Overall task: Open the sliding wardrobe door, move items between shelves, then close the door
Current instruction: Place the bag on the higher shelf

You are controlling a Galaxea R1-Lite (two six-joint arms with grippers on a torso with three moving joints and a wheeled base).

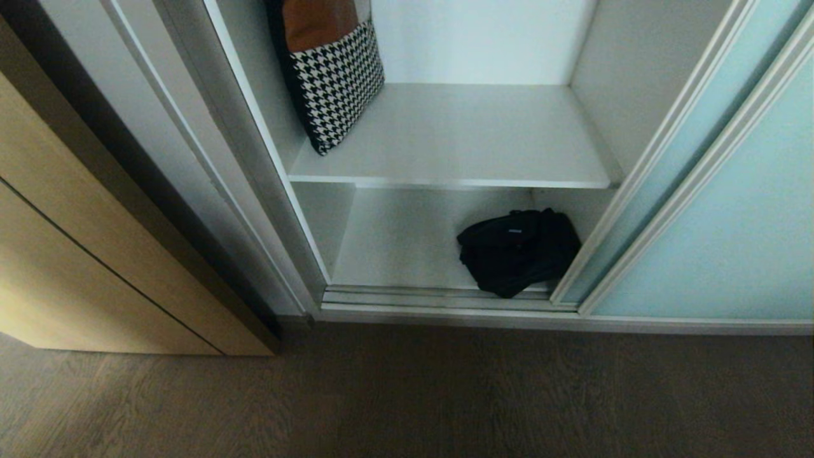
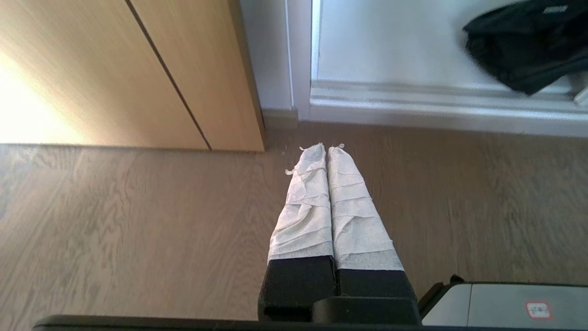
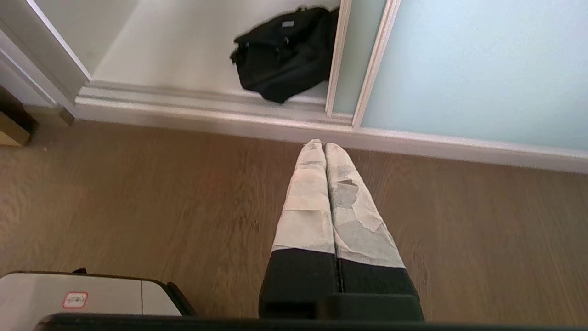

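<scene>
The black bag (image 1: 518, 257) lies on the bottom shelf (image 1: 394, 245) of the open wardrobe, at its right side, against the edge of the sliding door (image 1: 718, 242), which stands pushed to the right. It sits well ahead of both my grippers, which hang low over the wood floor (image 3: 138, 193). My left gripper (image 2: 327, 148) has its taped fingers pressed together, holding nothing. My right gripper (image 3: 323, 144) is likewise closed tight and empty.
</scene>
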